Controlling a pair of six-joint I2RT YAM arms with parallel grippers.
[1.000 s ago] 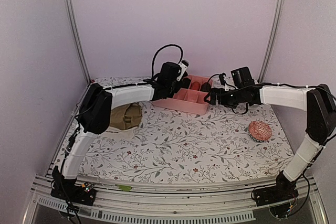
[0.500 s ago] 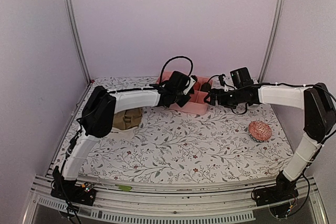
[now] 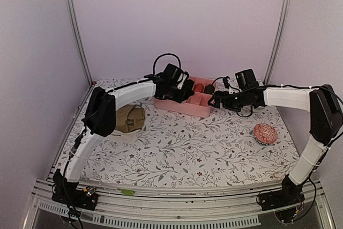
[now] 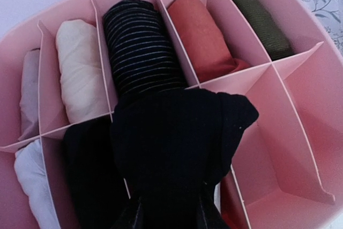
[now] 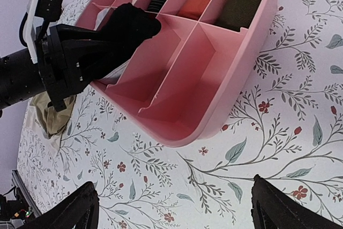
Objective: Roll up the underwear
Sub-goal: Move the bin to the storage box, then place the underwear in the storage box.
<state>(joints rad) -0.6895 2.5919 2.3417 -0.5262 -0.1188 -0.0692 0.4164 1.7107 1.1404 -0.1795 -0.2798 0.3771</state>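
Over the floral-print desk, the left gripper, clamped on a rolled black fabric brief, hangs above a divider of the pink divided plastic box; better to shift toward 3 o'clock over the empty cell before lowering, while the right gripper waits with fingers apart.

Your bench carries a floral-print cover. On it you have the pink divided box at the far centre, the olive-brown underwear left, the patterned ball right.
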